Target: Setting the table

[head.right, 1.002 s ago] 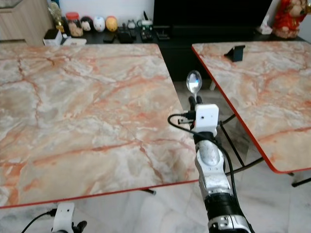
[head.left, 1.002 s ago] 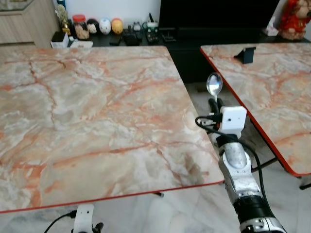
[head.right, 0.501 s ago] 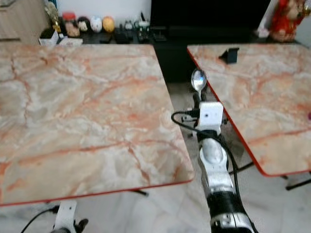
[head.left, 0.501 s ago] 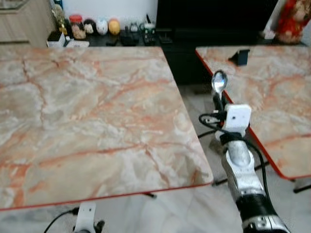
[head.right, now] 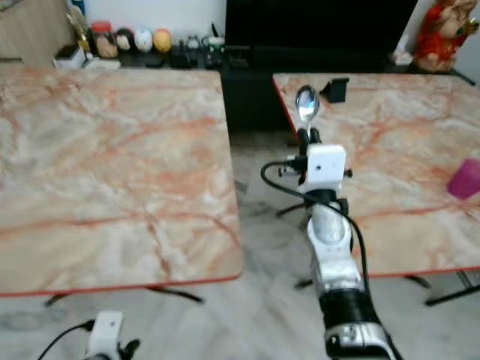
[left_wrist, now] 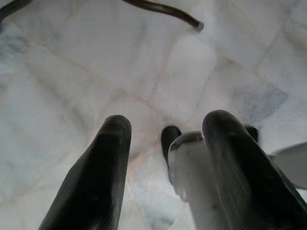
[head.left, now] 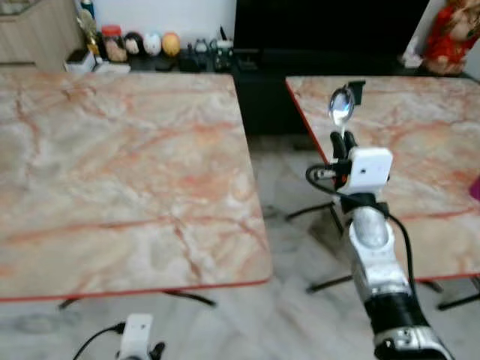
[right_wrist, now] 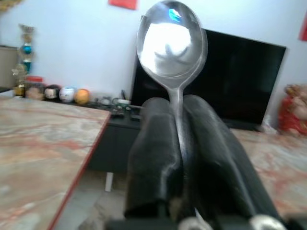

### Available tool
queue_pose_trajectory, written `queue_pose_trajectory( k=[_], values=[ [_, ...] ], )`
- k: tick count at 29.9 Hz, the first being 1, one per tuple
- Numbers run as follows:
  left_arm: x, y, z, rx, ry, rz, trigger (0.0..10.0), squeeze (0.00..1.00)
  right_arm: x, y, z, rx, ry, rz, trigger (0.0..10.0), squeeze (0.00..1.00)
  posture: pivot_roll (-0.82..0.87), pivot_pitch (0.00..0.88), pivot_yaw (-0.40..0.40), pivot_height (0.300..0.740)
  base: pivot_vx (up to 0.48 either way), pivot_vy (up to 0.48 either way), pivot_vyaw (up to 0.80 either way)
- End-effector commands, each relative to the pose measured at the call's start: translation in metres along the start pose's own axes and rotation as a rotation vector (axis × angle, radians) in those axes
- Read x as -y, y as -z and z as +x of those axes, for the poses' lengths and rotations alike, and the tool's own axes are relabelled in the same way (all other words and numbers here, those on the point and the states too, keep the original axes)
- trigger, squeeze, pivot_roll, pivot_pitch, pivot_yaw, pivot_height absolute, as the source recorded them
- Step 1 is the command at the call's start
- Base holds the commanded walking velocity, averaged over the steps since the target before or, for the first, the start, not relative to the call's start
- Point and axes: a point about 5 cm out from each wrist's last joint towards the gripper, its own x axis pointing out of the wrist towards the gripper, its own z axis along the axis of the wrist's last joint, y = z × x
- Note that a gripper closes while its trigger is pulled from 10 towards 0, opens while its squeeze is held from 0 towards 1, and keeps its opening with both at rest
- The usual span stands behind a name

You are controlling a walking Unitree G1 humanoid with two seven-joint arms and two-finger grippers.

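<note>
Between the two tables, the right gripper [head.left: 338, 142] pinches a spoon [head.left: 341, 107] upright; left gripper [left_wrist: 163, 158] hangs open over floor [left_wrist: 72, 72].

A large marble-patterned table [head.left: 112, 157] with a thin red edge stands on a pale, grey-veined tiled floor [head.right: 255, 315]. Just to its right, across a narrow gap, stands a second table [head.right: 390, 150] of the same pattern, on dark metal legs [head.left: 330, 283]. Behind the large table runs a low dark cabinet [head.left: 247, 64] against a white wall [head.left: 165, 15], bearing a row of small jars and round figurines [head.left: 139, 45]. A wide black television screen [head.right: 315, 22] sits above the cabinet. A red figurine [head.right: 442, 34] stands behind the second table. Beyond the large table's far left corner is a wooden cupboard [head.left: 34, 26]. The light is even and soft.
</note>
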Motion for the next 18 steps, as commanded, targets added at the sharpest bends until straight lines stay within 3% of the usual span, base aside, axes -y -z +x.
queue_pose_trajectory(
  k=[1,18],
  values=[
    [0.0038,0.0027,0.0,-0.015,0.011,0.001,10.0,0.0,0.0079,-0.0046,0.0021,0.015,0.02,-0.014,10.0,0.0,-0.08,0.0,-0.046,0.74,0.0,-0.435,0.0],
    [0.0056,0.0022,0.0001,-0.009,0.023,0.009,10.0,0.0,0.0045,-0.0073,0.0029,0.028,-0.005,-0.043,10.0,0.0,-0.08,0.0,-0.043,0.74,0.0,-0.434,0.0]
  ],
)
